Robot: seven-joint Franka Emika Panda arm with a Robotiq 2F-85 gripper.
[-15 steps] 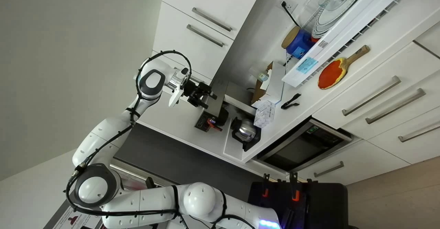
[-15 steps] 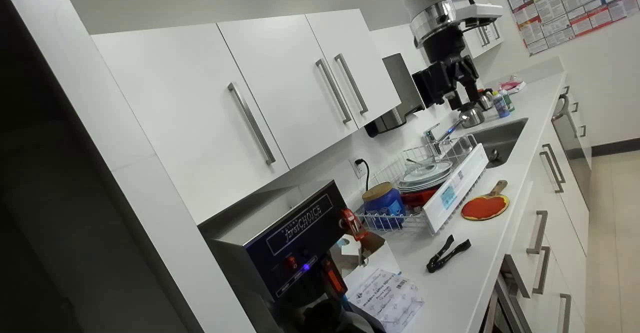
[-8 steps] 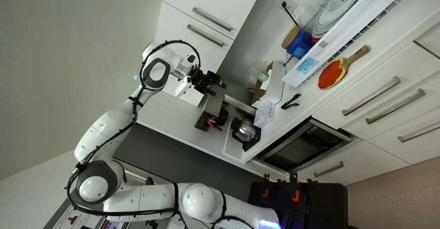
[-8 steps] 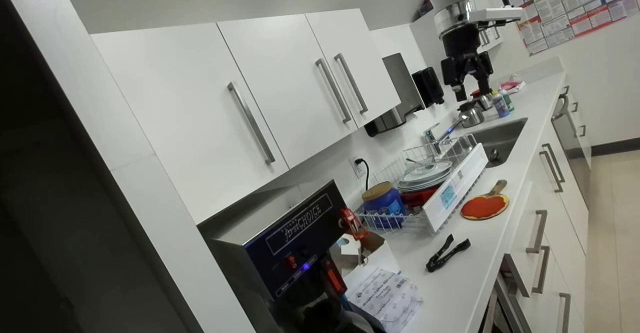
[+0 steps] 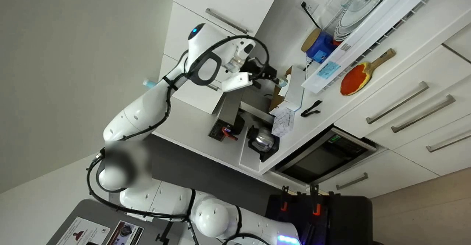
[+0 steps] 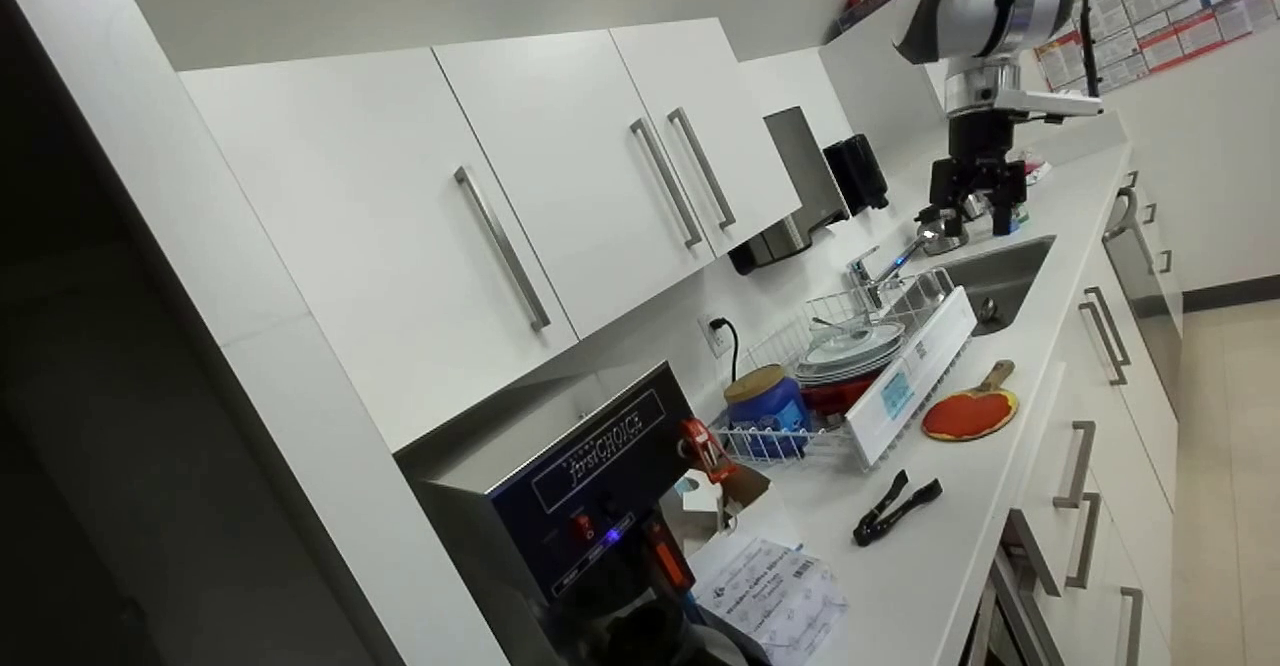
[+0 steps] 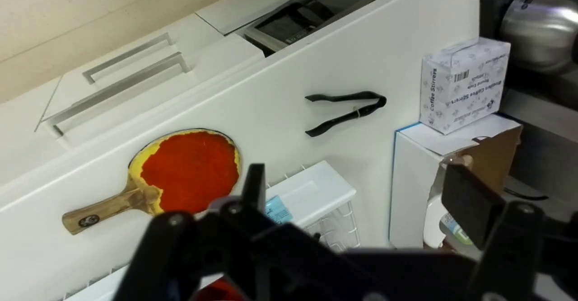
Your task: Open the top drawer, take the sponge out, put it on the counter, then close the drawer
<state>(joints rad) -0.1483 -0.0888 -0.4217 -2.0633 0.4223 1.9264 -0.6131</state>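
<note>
The top drawer (image 5: 386,98) has a flat white front and a silver bar handle, just under the counter edge. It looks shut. It also shows in an exterior view (image 6: 1048,476) and in the wrist view (image 7: 210,59). The pale counter (image 6: 960,496) runs along the wall and fills much of the wrist view (image 7: 280,111). The sponge is out of view. My gripper (image 7: 361,192) is open with nothing between its wide-apart fingers. It hangs high above the counter, pointing down, well away from the drawer, in both exterior views (image 5: 267,81) (image 6: 972,218).
A dish rack with a white panel (image 6: 910,376) holds plates and a blue container (image 6: 768,411). Black tongs (image 7: 347,109), a red paddle (image 7: 189,170), a torn box (image 7: 413,183) and a coffee stirrers box (image 7: 465,84) lie on the counter. A coffee machine (image 6: 600,486) stands behind.
The arm has swung toward the counter. My gripper has moved right, and in one of the exterior views also lower. It stays open; the drawer and counter objects have not moved.
</note>
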